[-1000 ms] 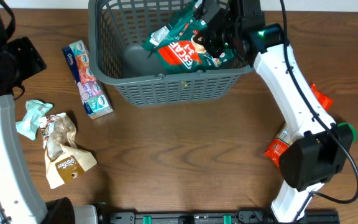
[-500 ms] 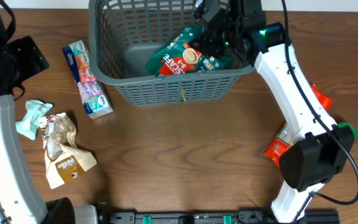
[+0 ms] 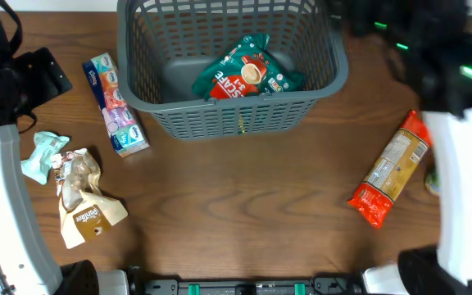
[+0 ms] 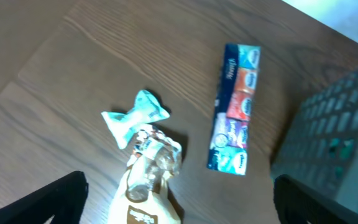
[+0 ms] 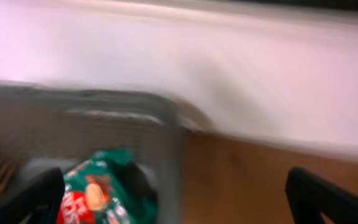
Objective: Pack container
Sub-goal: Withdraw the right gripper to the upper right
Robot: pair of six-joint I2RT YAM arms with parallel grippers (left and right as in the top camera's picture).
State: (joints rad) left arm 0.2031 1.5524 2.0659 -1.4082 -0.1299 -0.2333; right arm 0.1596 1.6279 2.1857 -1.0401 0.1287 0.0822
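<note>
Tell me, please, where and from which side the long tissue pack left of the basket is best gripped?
Probably from straight above, at mid-length, pinching the tissue pack across its narrow width. It lies flat, so its long sides offer parallel faces; its end nearer the robot sits close to the basket, leaving less room there.

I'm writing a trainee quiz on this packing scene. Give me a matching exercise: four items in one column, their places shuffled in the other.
1 green and red bag
2 tissue pack
3 orange packet
4 tan bag

A lower left of table
B inside the container
C far right of table
D beside container's left wall

Pairs: 1-B, 2-D, 3-C, 4-A
</note>
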